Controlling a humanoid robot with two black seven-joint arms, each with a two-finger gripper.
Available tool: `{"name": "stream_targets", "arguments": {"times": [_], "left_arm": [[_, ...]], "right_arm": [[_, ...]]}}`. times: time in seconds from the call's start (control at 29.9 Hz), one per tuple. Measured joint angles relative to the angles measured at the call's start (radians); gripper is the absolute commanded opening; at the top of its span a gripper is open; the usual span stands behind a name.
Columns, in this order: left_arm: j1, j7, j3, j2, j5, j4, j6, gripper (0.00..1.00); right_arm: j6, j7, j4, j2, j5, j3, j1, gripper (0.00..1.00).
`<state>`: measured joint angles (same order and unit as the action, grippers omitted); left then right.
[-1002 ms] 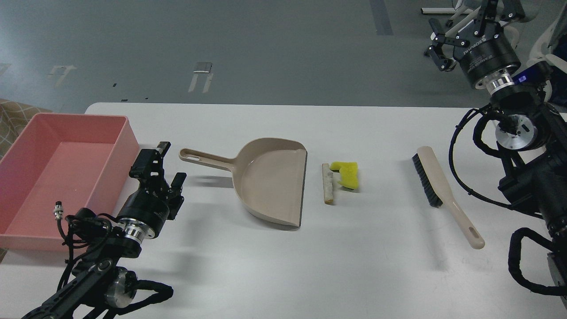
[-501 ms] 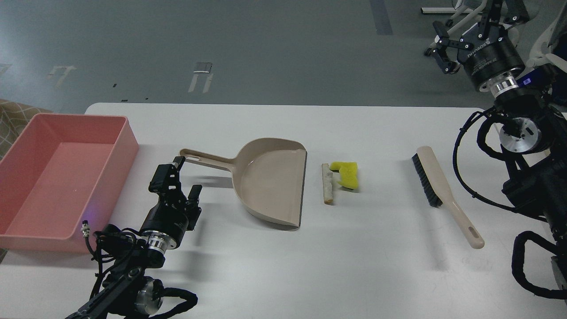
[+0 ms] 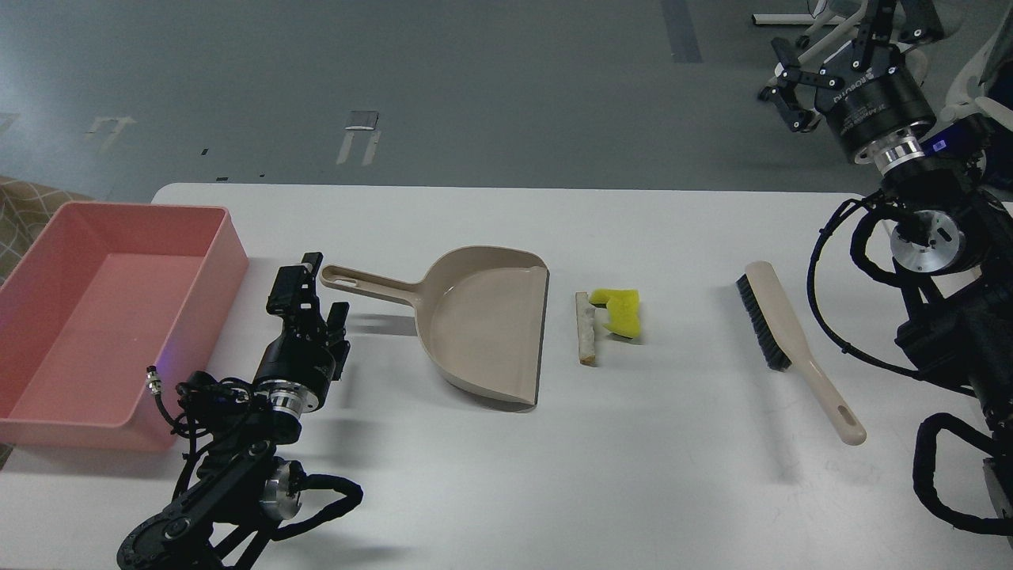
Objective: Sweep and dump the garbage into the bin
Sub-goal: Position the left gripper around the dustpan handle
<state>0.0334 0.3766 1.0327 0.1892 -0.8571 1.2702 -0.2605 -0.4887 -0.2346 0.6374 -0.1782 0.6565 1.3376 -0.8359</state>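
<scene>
Grey floor fills the background behind a white table (image 3: pixel 491 475) that carries every item. At the middle lies a beige dustpan (image 3: pixel 483 321), its long axis running left to right: the handle, with a hanging slot at its tip, points left and slightly away, while the wide open mouth faces right. Just beside that mouth, apart from it, sits a pale stick-shaped scrap (image 3: pixel 586 328) lying front to back, with a yellow crumpled scrap (image 3: pixel 619 310) touching or nearly touching its right side. Well to the right lies a beige hand brush (image 3: pixel 795 348), set diagonally, black bristles at the far end facing left, handle pointing toward the near right. A pink bin (image 3: pixel 229 245) stands at the table's left edge, partly cut off by the frame. The left end effector (image 3: pixel 313 294) hovers just left of the dustpan handle's tip, fingers released with a gap between them, gripping nothing; whether it touches the handle is unclear. The right end effector (image 3: pixel 803 79) is raised beyond the table's far right corner, well apart from the brush, its fingers spread and empty, with its upper part cut off by the frame's top edge.
</scene>
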Motion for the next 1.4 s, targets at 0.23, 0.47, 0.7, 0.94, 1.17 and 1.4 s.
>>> {"name": "stream_targets", "arguments": {"times": [0.23, 0.47, 0.7, 0.94, 1.17, 1.4], "left_arm": [[0.000, 0.018, -0.015, -0.003, 0.001, -0.009, 0.001, 0.93], [0.023, 0.018, -0.082, -0.001, -0.003, -0.010, -0.001, 0.93], [0.079, 0.018, -0.098, -0.003, -0.004, -0.072, 0.000, 0.96], [0.126, 0.021, -0.100, -0.016, -0.004, -0.136, 0.031, 0.96], [0.142, 0.028, -0.099, -0.031, -0.003, -0.185, 0.025, 0.93], [0.150, 0.030, -0.098, -0.043, 0.007, -0.229, 0.025, 0.93]], "right_arm": [[0.000, 0.000, -0.001, 0.000, 0.000, 0.000, 0.000, 1.00], [0.000, 0.000, -0.001, 0.000, 0.000, 0.000, 0.006, 1.00], [0.000, 0.000, 0.000, 0.000, 0.000, 0.003, 0.010, 1.00], [0.000, 0.000, 0.001, 0.001, 0.000, 0.003, 0.011, 1.00], [0.000, 0.000, -0.001, 0.002, 0.000, 0.003, 0.011, 1.00], [0.000, 0.000, -0.002, 0.003, 0.000, 0.003, 0.012, 1.00]]}}
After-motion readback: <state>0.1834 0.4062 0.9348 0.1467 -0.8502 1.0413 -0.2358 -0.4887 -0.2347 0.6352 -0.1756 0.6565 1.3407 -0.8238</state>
